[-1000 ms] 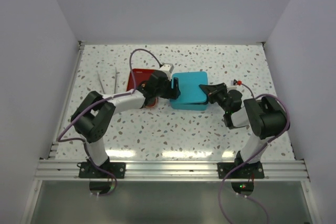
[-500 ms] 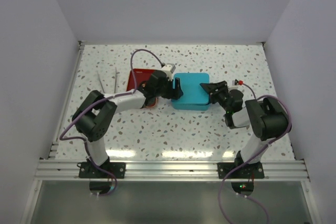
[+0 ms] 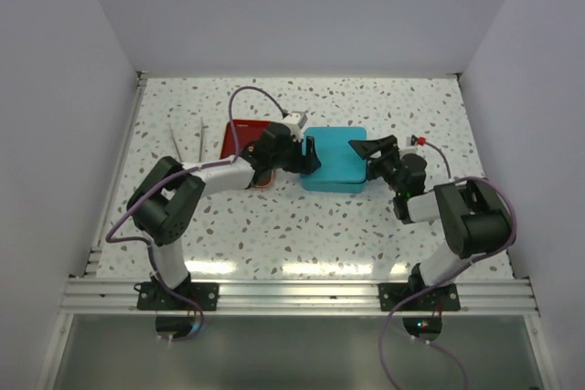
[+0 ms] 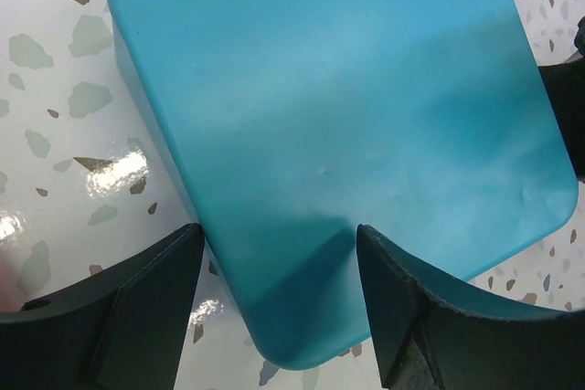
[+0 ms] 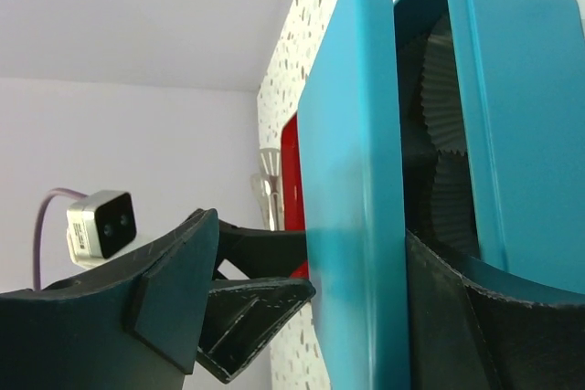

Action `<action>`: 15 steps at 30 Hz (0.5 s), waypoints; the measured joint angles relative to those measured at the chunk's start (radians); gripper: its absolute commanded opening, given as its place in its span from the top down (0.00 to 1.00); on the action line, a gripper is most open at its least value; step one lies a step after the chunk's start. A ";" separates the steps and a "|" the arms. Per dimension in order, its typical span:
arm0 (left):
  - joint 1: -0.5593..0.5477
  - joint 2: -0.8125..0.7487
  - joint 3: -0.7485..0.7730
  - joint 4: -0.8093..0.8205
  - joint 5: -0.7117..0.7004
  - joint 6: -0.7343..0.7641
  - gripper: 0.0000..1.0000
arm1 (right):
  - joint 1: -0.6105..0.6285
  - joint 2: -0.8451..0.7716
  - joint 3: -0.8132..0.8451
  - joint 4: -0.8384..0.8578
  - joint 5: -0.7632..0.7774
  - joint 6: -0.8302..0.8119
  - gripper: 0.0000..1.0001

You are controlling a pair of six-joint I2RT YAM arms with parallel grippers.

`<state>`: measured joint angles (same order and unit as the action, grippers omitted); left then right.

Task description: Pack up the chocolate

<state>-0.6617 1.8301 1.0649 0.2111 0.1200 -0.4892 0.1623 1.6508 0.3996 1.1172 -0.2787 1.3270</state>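
Note:
The chocolate is hidden from every view. The teal tin (image 3: 334, 159) stands mid-table, and its lid (image 5: 352, 180) is slightly ajar from the base (image 5: 521, 116) on the right side. Pleated paper cups (image 5: 448, 98) show in that gap. My left gripper (image 3: 306, 154) is open at the tin's left edge, with a corner of the lid (image 4: 320, 134) between its fingers (image 4: 137, 308). My right gripper (image 3: 375, 154) is open at the right edge. The lid's rim runs between its jaws, clear of the outer finger (image 5: 174, 271).
A red tray (image 3: 239, 137) lies left of the tin, partly under my left arm. Metal tongs (image 3: 187, 139) lie further left on the speckled tabletop (image 3: 302, 226). White walls close in the table on three sides.
My right gripper has opened and let go of the lid's edge. The lid, raised on its right side a second ago, has dropped almost flat onto the tin. The left arm has barely moved.

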 measured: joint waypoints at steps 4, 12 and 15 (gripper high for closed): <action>0.000 0.005 0.000 0.004 0.008 -0.001 0.27 | -0.001 -0.062 0.000 -0.087 0.000 -0.037 0.25; 0.000 0.007 0.000 0.004 0.011 -0.001 0.27 | -0.003 -0.150 0.013 -0.240 0.007 -0.122 0.21; 0.000 0.008 0.000 0.004 0.011 -0.001 0.27 | -0.008 -0.154 0.015 -0.282 0.015 -0.146 0.21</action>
<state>-0.6621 1.8381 1.0649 0.2150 0.1310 -0.4904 0.1547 1.4967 0.4149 0.8349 -0.2638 1.1812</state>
